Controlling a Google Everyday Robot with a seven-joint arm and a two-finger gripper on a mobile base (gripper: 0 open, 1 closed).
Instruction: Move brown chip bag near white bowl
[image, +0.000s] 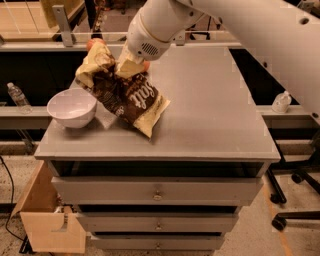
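Observation:
The brown chip bag (126, 96) lies tilted at the left of the grey table (210, 115), its cream lower end on the tabletop and its crumpled upper end raised. The white bowl (72, 107) stands just left of it near the table's left edge, a small gap apart. My gripper (129, 66) comes down from the white arm above and is opening on the bag's upper part, with a cream finger pressed against the foil.
Two orange fruits (93, 44) (146, 65) sit behind the bag at the back left. A water bottle (18, 98) stands on the shelf to the left and a pump bottle (281, 102) to the right. An open cardboard box sits at lower left.

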